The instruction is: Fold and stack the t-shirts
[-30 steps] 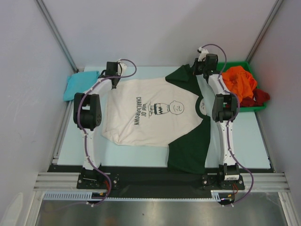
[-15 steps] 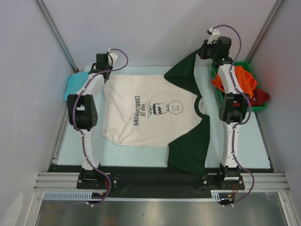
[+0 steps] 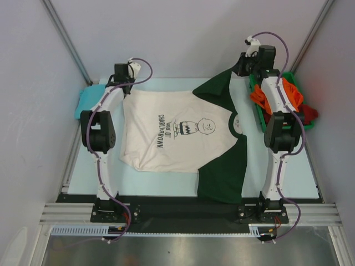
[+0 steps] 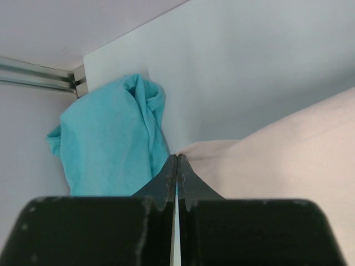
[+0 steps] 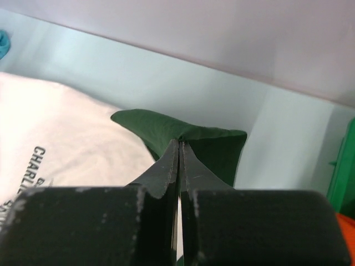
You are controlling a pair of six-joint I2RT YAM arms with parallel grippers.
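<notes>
The left tool (image 4: pixel 176 159) is clenched on the shirt's (image 3: pixel 166 149) cream corner and the right tool (image 5: pixel 179 143) on its sleeve (image 5: pixel 213 145), each only at the very tips. 1 uneven tug could slip either hold, dropping cloth crooked on the bench (image 5: pixel 183 91).

four t-shirts (image 3: pixel 166 111), one green bin (image 3: pixel 258 114), two arms (image 3: pixel 103 166).

Centre: printed shirt (image 3: pixel 166 149); beside its far-left corner, folded shirt (image 3: pixel 86 102); far right, bin (image 3: pixel 259 117) of shirts (image 3: pixel 294 98).
</notes>
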